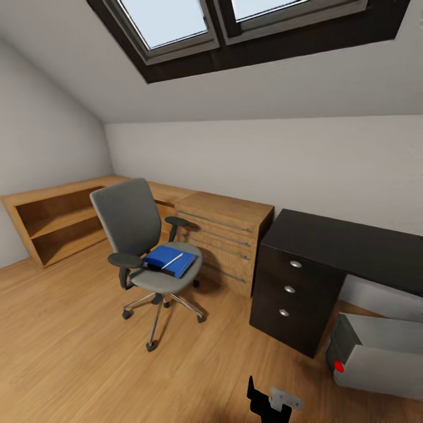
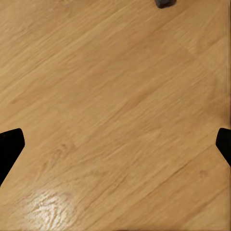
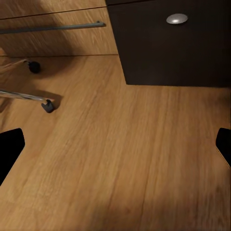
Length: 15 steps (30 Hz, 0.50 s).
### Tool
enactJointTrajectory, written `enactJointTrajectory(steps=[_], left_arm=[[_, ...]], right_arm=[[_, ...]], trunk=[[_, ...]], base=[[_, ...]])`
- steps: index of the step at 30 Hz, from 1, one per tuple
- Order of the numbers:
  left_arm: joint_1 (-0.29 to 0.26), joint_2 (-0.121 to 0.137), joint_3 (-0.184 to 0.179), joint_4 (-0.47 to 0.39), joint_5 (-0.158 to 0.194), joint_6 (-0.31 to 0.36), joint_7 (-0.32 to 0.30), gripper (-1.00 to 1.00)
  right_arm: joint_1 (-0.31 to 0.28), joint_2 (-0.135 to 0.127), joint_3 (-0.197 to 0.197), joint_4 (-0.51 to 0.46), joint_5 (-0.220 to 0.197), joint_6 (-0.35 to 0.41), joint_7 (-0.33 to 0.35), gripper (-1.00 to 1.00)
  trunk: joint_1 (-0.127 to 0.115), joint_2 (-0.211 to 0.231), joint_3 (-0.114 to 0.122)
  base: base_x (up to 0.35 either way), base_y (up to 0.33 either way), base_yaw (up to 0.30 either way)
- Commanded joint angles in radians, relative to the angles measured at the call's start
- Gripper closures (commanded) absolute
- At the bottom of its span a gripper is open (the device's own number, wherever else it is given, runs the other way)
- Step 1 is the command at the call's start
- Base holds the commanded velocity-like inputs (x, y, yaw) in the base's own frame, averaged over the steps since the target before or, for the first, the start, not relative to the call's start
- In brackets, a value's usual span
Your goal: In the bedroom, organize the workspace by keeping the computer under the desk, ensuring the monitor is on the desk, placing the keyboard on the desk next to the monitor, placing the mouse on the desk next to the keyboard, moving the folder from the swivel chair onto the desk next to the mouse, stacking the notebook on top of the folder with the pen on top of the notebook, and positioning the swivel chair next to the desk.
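Observation:
The swivel chair (image 1: 145, 238) stands on the wood floor left of the desk (image 1: 346, 244), apart from it. On its grey seat lies the blue folder (image 1: 167, 261) with the white pen (image 1: 173, 260) across it. I cannot make out the notebook. The grey computer (image 1: 379, 355) lies on the floor beside the desk's drawer block (image 3: 173, 43). Monitor, keyboard and mouse are out of view. My left gripper (image 2: 115, 144) hangs open over bare floor. My right gripper (image 3: 115, 144) is open above the floor, near the chair's casters (image 3: 47, 106).
A wooden cabinet (image 1: 226, 235) with bar handles (image 3: 53, 28) stands between chair and desk. A low wooden shelf (image 1: 59, 217) runs along the left wall under the sloped ceiling. A black and grey part of one of my arms (image 1: 271, 402) shows at the bottom edge.

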Motion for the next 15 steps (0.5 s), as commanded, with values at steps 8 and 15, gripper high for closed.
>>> enactJointTrajectory(steps=[8, 15], left_arm=[[-0.001, 0.0, -0.008, 0.001, 0.011, -0.013, 0.007, -1.0], [-0.001, 0.0, -0.008, 0.001, 0.011, -0.014, 0.007, -1.0]], right_arm=[[-0.001, 0.0, -0.003, 0.002, 0.005, -0.004, -0.005, -1.0], [-0.001, 0.0, -0.003, 0.002, 0.005, -0.004, -0.005, -1.0]], trunk=[[-0.031, 0.056, 0.014], [-0.058, 0.105, 0.026]], base=[[0.0, 0.0, -0.182], [0.0, 0.0, -0.182]])
